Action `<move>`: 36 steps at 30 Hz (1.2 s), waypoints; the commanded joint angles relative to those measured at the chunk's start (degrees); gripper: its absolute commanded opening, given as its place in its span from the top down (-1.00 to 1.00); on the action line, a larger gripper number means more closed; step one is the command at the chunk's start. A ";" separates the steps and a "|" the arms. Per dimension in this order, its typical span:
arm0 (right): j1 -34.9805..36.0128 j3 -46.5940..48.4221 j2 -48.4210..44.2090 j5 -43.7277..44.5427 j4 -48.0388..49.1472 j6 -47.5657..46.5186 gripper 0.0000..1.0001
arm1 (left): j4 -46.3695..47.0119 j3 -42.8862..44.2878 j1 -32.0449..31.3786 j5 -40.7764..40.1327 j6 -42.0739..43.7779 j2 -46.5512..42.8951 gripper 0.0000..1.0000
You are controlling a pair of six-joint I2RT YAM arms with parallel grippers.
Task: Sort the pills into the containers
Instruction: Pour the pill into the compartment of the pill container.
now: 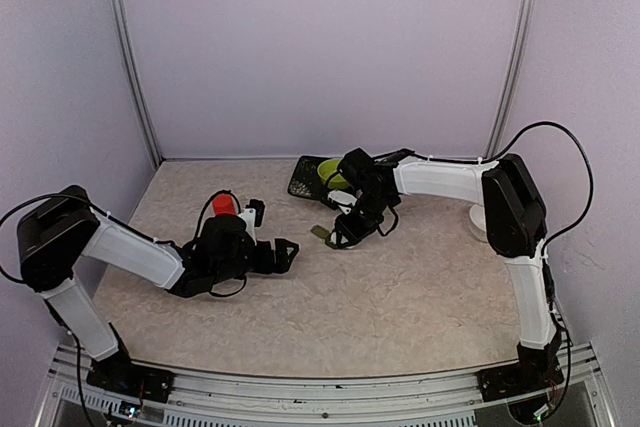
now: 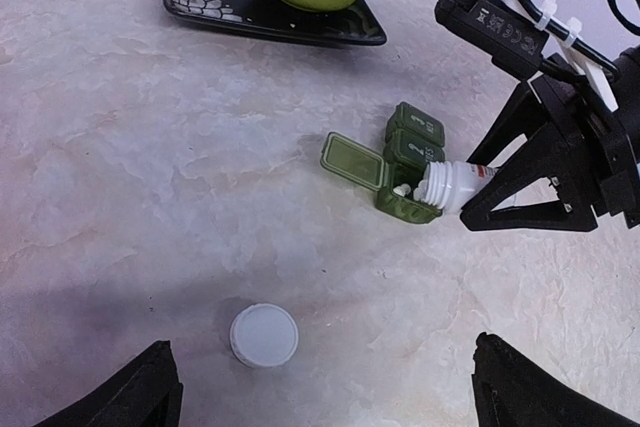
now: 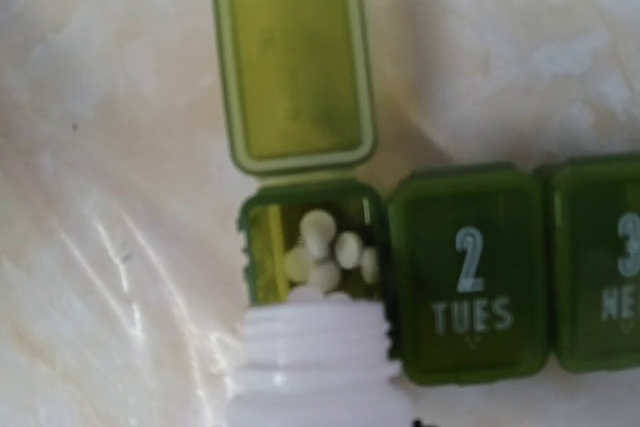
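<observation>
Right tool (image 1: 348, 229) hangs over the containers (image 1: 322, 234) on the counter (image 1: 400, 297); from above I can't tell its grip. Left tool (image 1: 284, 255) sits apart, off to their left.

From the left wrist, that tool is spread and empty, with a cap (image 2: 264, 335) between it and the containers. The right one pinches a bottle (image 2: 455, 185), long axis across the row, mouth at the open end box (image 2: 408, 209).

From the right wrist, pills (image 3: 325, 252) lie in that box, right at the mouth. Box 2 (image 3: 468, 282), next along, is lidded. The next pour, I'd guess, means a sideways shift along the row, and the right arm is nearer.
</observation>
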 commanded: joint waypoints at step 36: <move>0.60 -10.81 -8.16 0.12 13.75 -0.86 1.00 | -0.05 0.49 -0.56 -0.11 0.13 0.28 -0.98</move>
